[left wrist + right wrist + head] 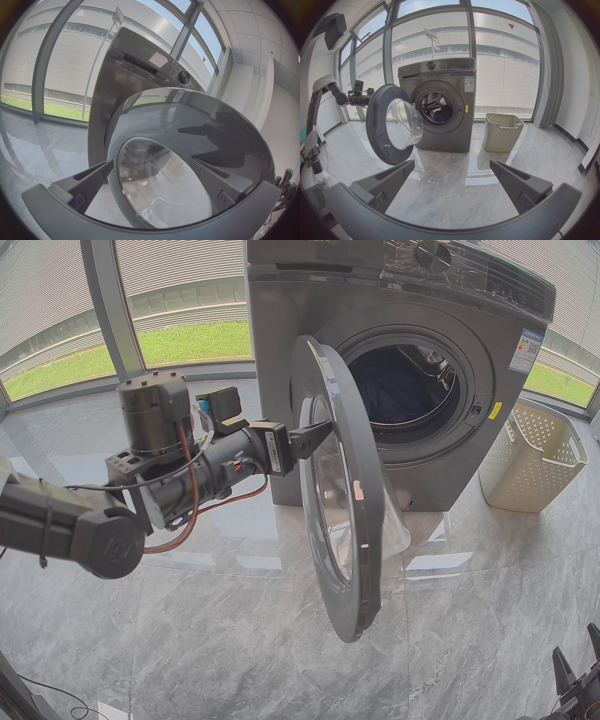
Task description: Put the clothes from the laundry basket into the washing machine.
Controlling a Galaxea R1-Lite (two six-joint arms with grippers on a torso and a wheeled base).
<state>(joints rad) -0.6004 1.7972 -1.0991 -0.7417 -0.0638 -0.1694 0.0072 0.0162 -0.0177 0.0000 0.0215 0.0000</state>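
The grey washing machine (400, 446) stands with its round door (340, 490) swung wide open. Dark clothes (394, 390) lie inside the drum, also seen as dark clothes (442, 115) in the right wrist view. A cream laundry basket (531, 459) sits on the floor to the machine's right; no clothes show above its rim. My left gripper (320, 431) is open, its fingertips against the door's outer face, with the door (187, 125) and its glass bowl right in front of the left gripper (151, 165). My right gripper (451, 165) is open and holds nothing, low and well back from the machine.
Grey marble floor (250, 646) spreads in front of the machine. Tall windows (181, 302) with a low sill run behind and to the left. The open door juts far out over the floor. A white wall and curtain (550, 78) stand beyond the laundry basket (503, 131).
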